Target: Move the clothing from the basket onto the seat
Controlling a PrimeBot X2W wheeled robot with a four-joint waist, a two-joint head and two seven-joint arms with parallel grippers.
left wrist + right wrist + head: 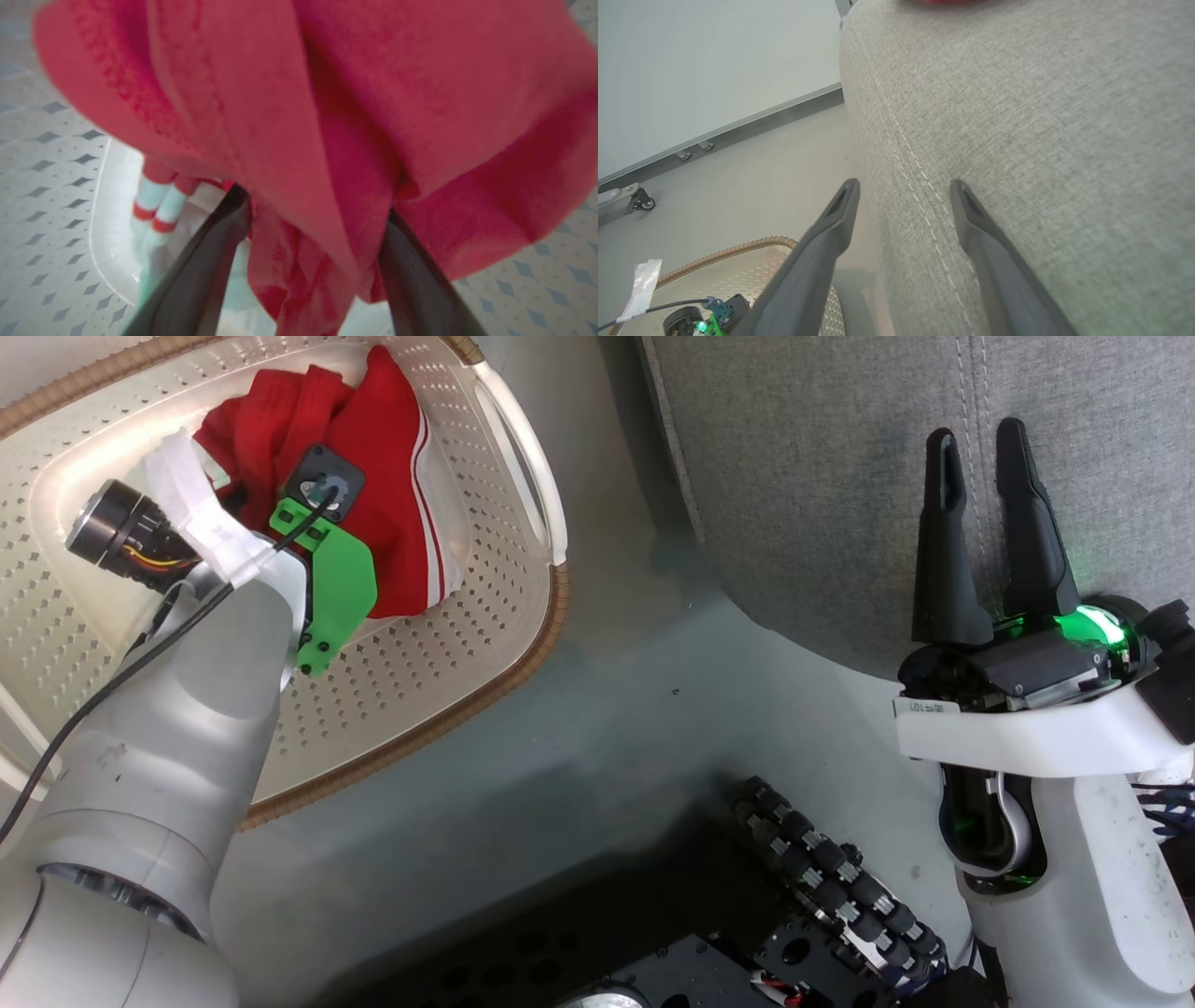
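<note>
Your left gripper (315, 203) is down in the basket (553, 616), fingers spread wide and straddling a fold of the clothing (392, 476). Right gripper (978, 429) is spread and empty over the seat (822, 476), near its rounded corner. Bare floor (607, 728) separates basket rim from seat edge.

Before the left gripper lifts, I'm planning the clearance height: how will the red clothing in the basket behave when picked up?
The clothing lies in soft folds, so it will probably flop and hang well below the grip. Its striped trim lies loose in the basket, so it may trail or catch on the rim.
</note>
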